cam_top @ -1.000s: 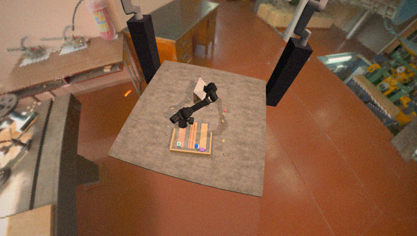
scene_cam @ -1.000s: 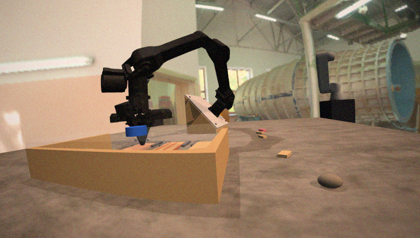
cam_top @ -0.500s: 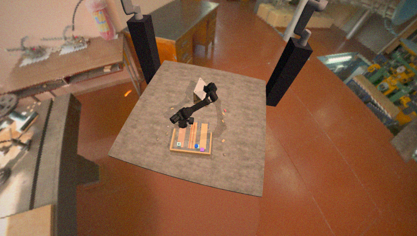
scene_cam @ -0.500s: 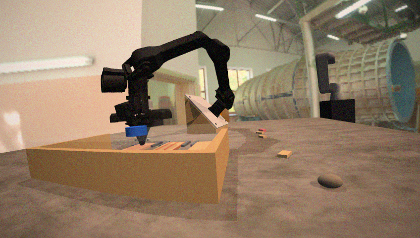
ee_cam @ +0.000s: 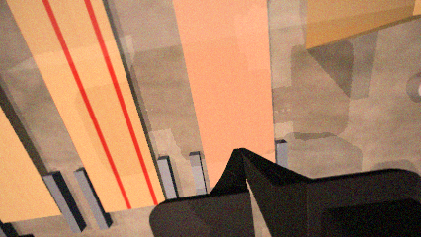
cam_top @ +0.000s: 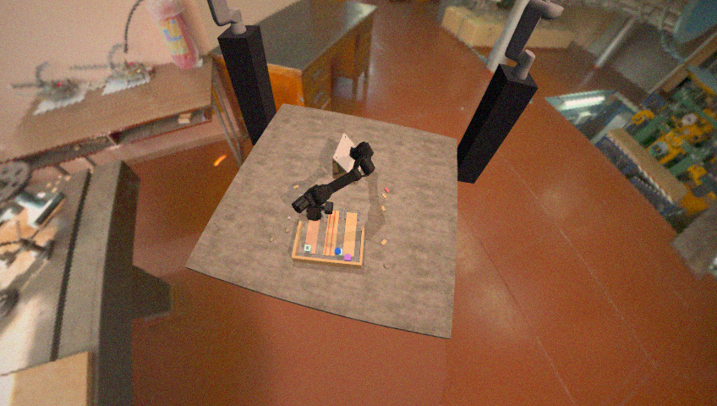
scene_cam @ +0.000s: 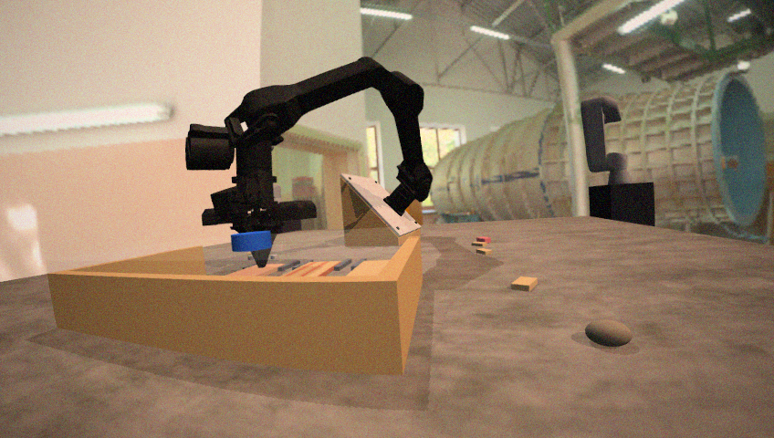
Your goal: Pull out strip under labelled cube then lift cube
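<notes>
A small pale green cube with a dark mark (cam_top: 307, 248) sits at the far end of the salmon strip (cam_top: 312, 233) (ee_cam: 232, 74), by the tray's left wall in the top view. A strip with red lines (cam_top: 331, 233) (ee_cam: 94, 89) and a plain orange strip (cam_top: 350, 233) (ee_cam: 20, 183) lie beside it. My gripper (scene_cam: 261, 265) (ee_cam: 239, 153) is shut and empty, pointing down over the salmon strip's open-side end. Its tips hide part of that end in the wrist view; whether they touch it is not clear. The cube is out of view there.
A blue round piece (cam_top: 337, 250) (scene_cam: 250, 240), with a pale block partly hidden beside it, and a purple piece (cam_top: 347, 257) are at the tray's closed side. The wooden tray (cam_top: 326, 260) (scene_cam: 227, 319) has walls on three sides. Short grey guides (ee_cam: 65, 202) flank the strip ends.
</notes>
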Tool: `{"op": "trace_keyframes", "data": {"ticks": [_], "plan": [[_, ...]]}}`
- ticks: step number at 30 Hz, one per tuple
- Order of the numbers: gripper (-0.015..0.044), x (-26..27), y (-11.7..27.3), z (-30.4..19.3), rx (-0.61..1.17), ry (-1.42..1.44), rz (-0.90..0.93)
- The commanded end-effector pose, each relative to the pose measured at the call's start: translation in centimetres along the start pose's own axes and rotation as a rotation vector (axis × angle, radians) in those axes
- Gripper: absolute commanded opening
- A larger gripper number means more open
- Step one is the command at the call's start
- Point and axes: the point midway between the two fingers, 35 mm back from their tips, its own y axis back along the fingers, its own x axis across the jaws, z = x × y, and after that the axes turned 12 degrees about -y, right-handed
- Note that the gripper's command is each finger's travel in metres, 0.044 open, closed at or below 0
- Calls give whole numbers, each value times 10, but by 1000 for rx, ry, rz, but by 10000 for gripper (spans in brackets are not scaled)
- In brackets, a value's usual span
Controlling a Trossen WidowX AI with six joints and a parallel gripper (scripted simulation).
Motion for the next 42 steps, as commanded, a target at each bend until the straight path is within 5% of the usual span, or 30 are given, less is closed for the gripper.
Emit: {"op": "trace_keyframes", "data": {"ticks": [1,42], "plan": [[0,0,-4,0,4,-4,5],[0,-6,-7,-26,5,-5,5]]}}
